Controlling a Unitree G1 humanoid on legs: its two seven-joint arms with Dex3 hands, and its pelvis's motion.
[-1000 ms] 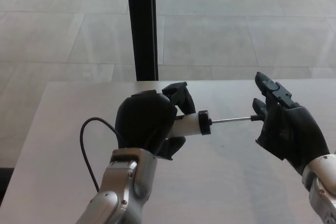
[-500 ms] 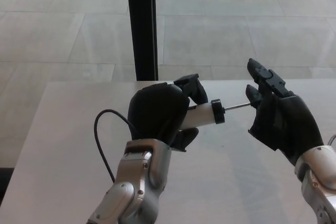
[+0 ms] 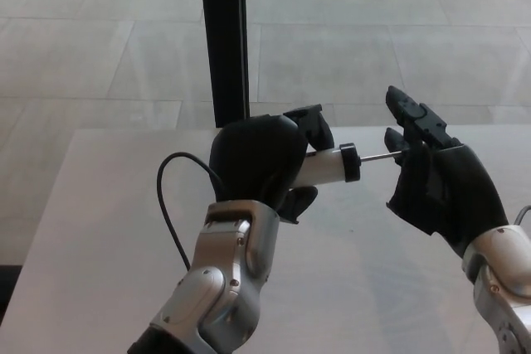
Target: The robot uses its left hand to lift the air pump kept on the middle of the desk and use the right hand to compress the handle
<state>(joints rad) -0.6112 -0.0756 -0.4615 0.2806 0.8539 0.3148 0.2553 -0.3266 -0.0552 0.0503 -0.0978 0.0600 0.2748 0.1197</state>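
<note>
Both hands have closed in, shortening the exposed rod. Left hand (image 3: 255,159) clasps the light, rigid white cylindrical air pump (image 3: 325,167) above the counter (image 3: 75,230); right hand (image 3: 436,184), fingers spread, presses its handle.

head view | looks down, forward | close over desk (image 3: 99,230)

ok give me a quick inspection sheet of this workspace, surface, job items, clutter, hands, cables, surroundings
surface: pale desk, bare where visible
job's things: air pump held off the desk, lying roughly level, thin rod showing between barrel and right hand
clutter: nothing seen
hands: left hand wrapped round the pump barrel; right hand at the rod's end, handle hidden, grip unclear
cables: black hose looping out left of the left hand
surroundings: tiled floor, black post behind the desk
</note>
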